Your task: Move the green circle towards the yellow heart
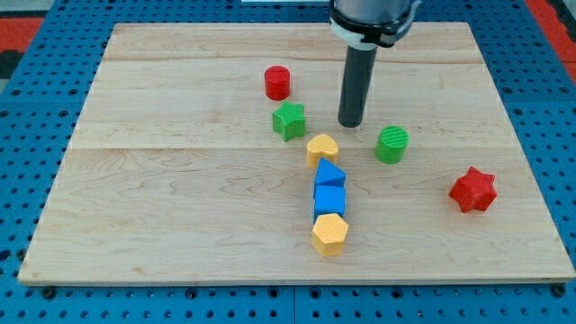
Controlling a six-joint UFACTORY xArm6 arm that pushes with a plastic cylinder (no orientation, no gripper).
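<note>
The green circle (391, 144) stands on the wooden board, right of centre. The yellow heart (321, 148) lies to its left, about a block and a half away. My tip (350, 123) rests on the board above and between them, a little up and to the left of the green circle and not touching it.
A green star (289, 120) and a red cylinder (277, 83) sit left of the rod. Below the heart run a blue triangle (330, 173), a blue cube (329, 200) and a yellow hexagon (329, 234). A red star (473, 189) lies at the right.
</note>
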